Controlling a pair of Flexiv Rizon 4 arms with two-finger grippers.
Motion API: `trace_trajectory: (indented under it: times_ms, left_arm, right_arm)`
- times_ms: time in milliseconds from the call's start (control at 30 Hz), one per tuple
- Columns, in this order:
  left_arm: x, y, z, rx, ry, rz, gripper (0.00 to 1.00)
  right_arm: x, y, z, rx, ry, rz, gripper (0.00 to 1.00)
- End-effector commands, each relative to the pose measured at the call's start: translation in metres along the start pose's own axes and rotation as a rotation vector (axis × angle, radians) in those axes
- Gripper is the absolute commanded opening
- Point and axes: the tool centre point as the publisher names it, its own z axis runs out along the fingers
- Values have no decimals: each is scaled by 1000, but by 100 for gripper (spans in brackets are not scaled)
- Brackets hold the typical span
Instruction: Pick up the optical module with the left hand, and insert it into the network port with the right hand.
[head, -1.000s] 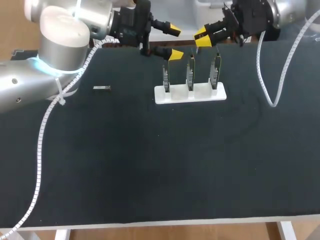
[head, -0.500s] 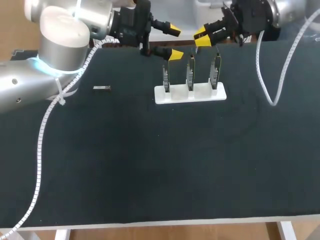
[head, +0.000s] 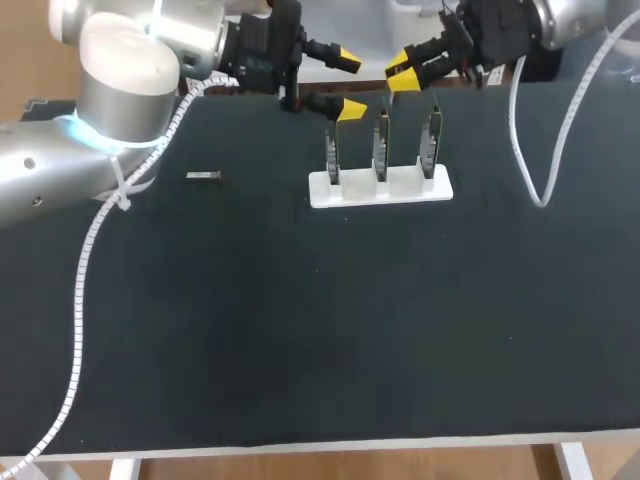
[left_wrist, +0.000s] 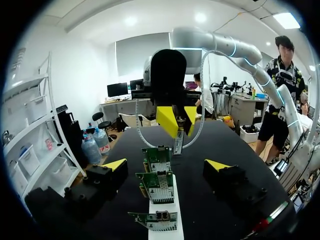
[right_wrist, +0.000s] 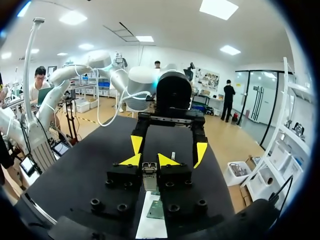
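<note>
My right gripper (head: 403, 72) hangs above the rear of the table, shut on a slim metal optical module (left_wrist: 177, 143) that points down from its yellow tips. In the right wrist view the module (right_wrist: 149, 175) sits clamped between the fingers. Below stands a white base (head: 380, 187) carrying three upright circuit boards with network ports (left_wrist: 159, 186). My left gripper (head: 348, 83) is open just left of the right one, facing it over the left board, nothing between its fingers. A second small metal module (head: 203, 177) lies flat on the dark mat, left of the base.
The black mat (head: 320, 320) covers the whole table, with wide bare room in front of the base. A white cable (head: 530, 150) droops from my right arm onto the mat's right rear. Another cable (head: 85, 290) trails from my left arm along the left side.
My right gripper has barely moved, with the module in it. The left arm has stayed still.
</note>
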Motion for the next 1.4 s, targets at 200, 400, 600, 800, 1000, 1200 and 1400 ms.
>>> trace_trajectory:
  times_ms: [200, 400, 600, 800, 1000, 1200, 1400]
  left_arm:
    - [-1, 2, 1, 4, 4, -1, 100]
    - [-1, 2, 1, 4, 4, -1, 100]
    - [-1, 2, 1, 4, 4, -1, 100]
    - [-1, 2, 1, 4, 4, -1, 100]
    - [-1, 2, 1, 4, 4, -1, 100]
    - [-1, 2, 1, 4, 4, -1, 100]
    - [-1, 2, 1, 4, 4, -1, 100]
  right_arm:
    - [8, -6, 9, -22, -3, 16, 0]
    - [7, -11, 7, -33, 24, 7, 0]
    - [5, -17, 6, -43, 41, 6, 0]
    - [8, -14, 10, -50, 35, 16, 0]
    - [10, -13, 9, -42, 37, 25, 0]
    - [15, -12, 13, -42, 34, 33, 0]
    - [21, -12, 15, -45, 28, 44, 0]
